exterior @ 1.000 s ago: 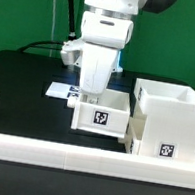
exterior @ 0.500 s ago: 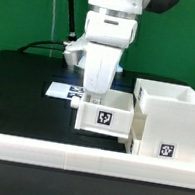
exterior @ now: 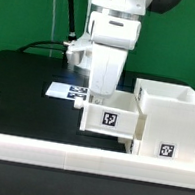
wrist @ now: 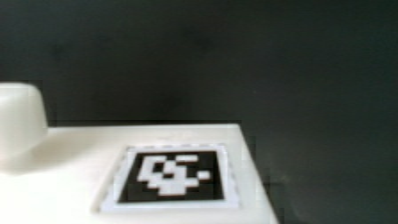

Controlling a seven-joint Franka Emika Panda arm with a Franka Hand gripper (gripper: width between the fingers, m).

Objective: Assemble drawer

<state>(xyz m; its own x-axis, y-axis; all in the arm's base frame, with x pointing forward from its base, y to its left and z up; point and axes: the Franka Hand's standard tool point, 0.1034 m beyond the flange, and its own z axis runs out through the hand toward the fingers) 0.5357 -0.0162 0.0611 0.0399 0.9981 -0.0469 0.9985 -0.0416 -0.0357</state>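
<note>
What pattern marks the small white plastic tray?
A black-and-white square tag, clearest in the wrist view.

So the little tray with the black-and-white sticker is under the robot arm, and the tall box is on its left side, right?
Not quite. The exterior view shows the tall housing on the exterior view's right of the small tray, not its left. The rest holds: the tray carries its black-and-white tag and sits under the robot arm.
</note>
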